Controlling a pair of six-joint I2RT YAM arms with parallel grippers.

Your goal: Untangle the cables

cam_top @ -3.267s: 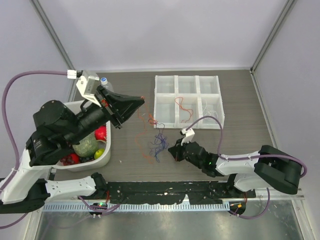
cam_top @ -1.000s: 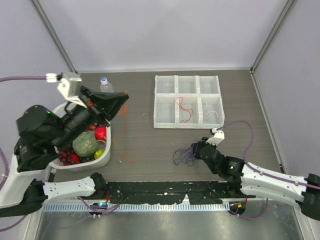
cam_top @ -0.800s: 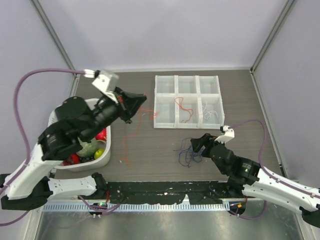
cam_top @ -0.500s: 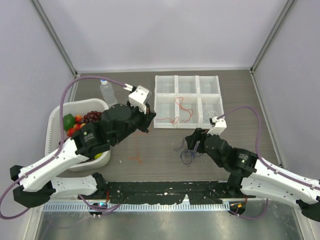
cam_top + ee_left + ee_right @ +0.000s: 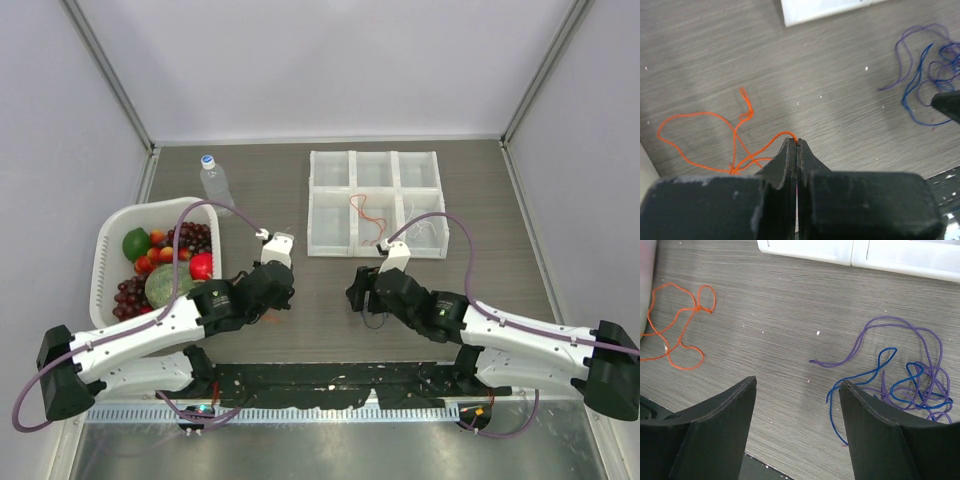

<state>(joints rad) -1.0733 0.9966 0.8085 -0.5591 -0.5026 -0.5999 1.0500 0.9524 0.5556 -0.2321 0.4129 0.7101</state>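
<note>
Left gripper (image 5: 796,143) pinches the orange cable (image 5: 700,117); right gripper (image 5: 797,385) is open beside the blue and purple cables (image 5: 912,380).
From the top I see both arms low over the table, in front of the tray (image 5: 375,153); a second orange cable (image 5: 362,209) lies in its near middle compartment. Left wrist: the jaws are closed on one loop of the orange cable, the rest lies on the table. Right wrist: the jaws stand wide apart with nothing between them, and the blue and purple cables lie just beside one finger.

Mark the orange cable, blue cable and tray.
orange cable (image 5: 695,113), left wrist view, top of its loop.
blue cable (image 5: 862,375), right wrist view, its left strand.
tray (image 5: 375,190), top view, middle wall.
</note>
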